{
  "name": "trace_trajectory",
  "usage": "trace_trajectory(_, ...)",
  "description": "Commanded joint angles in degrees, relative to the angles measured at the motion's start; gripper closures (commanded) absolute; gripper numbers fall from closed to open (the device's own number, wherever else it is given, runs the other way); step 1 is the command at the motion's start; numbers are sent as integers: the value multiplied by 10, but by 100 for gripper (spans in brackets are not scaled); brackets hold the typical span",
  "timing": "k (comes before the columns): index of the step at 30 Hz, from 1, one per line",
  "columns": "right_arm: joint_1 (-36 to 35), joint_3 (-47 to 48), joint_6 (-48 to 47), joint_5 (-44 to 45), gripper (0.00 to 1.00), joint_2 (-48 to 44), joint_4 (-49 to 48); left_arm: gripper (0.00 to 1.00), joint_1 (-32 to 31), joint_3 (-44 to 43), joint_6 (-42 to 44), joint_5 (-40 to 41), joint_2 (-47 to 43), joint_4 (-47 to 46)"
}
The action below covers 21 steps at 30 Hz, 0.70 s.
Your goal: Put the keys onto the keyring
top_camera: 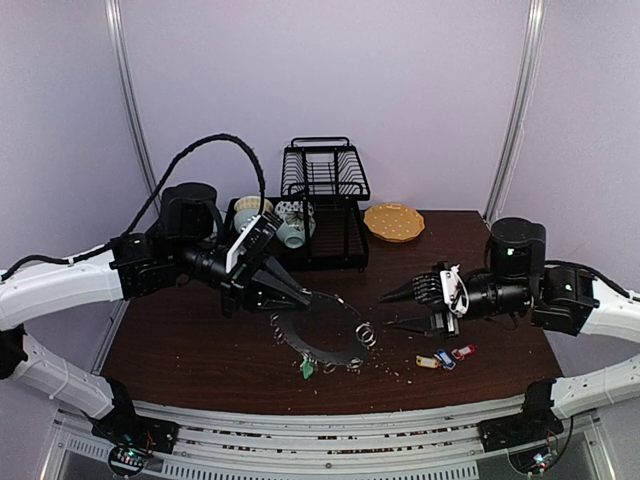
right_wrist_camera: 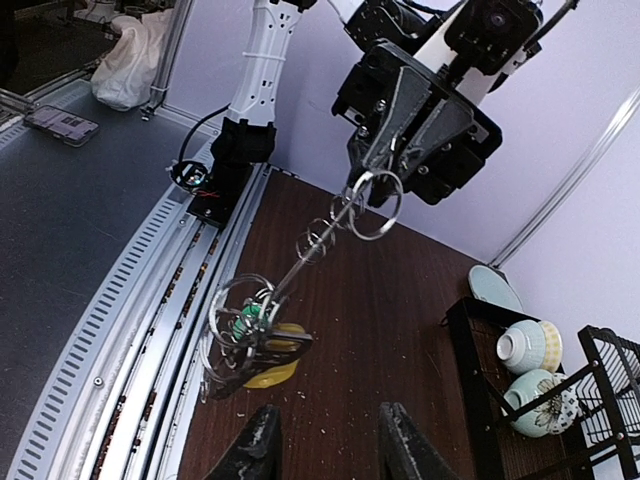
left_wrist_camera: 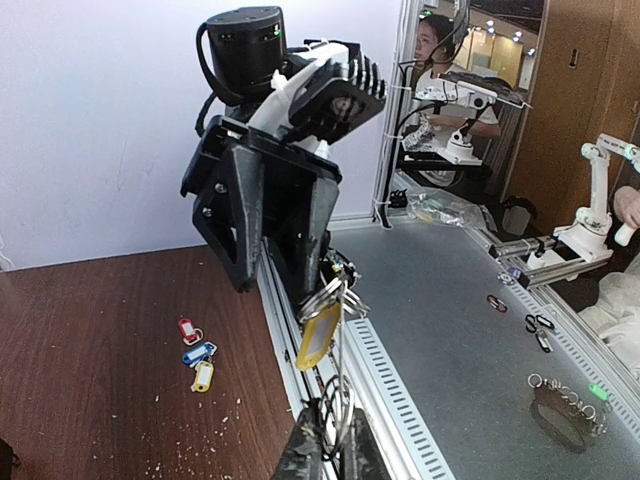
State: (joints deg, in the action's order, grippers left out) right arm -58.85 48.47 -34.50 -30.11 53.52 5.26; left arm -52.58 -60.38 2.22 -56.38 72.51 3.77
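Note:
My left gripper (top_camera: 300, 297) is shut on the rim of the keyring (top_camera: 325, 330), a dark flat disc held tilted above the table. A green key (top_camera: 307, 368) and a yellow key (left_wrist_camera: 318, 335) hang from its split rings. In the left wrist view the jaws (left_wrist_camera: 335, 428) pinch the disc edge-on. My right gripper (top_camera: 386, 310) stands open just right of the disc, with nothing between its fingers (right_wrist_camera: 262, 445). The keyring (right_wrist_camera: 310, 245) runs edge-on ahead of it. Red (top_camera: 463, 352), blue (top_camera: 444, 357) and yellow (top_camera: 427, 362) keys lie loose on the table below my right gripper.
A black dish rack (top_camera: 325, 175) and a black tray with bowls (top_camera: 275, 225) stand at the back. An orange scalloped plate (top_camera: 393, 222) lies at the back right. Crumbs (top_camera: 395, 372) are scattered near the front edge, along the metal rail (top_camera: 330, 415).

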Motion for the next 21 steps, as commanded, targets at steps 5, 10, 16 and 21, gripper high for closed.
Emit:
trace_trajectory(5, -17, -9, 14, -55, 63, 8, -24, 100, -2, -21, 10, -7, 0, -13)
trace_trajectory(10, -31, -13, 1, -27, 64, 18, -42, 100, -2, -23, 9, -13, -1, -14)
trace_trajectory(16, -31, -6, -19, -32, 65, 22, -31, 100, -2, -20, 10, -18, -5, -15)
trace_trajectory(21, -29, -14, -30, 13, 63, -8, -3, 100, -2, -17, 11, -18, -8, -17)
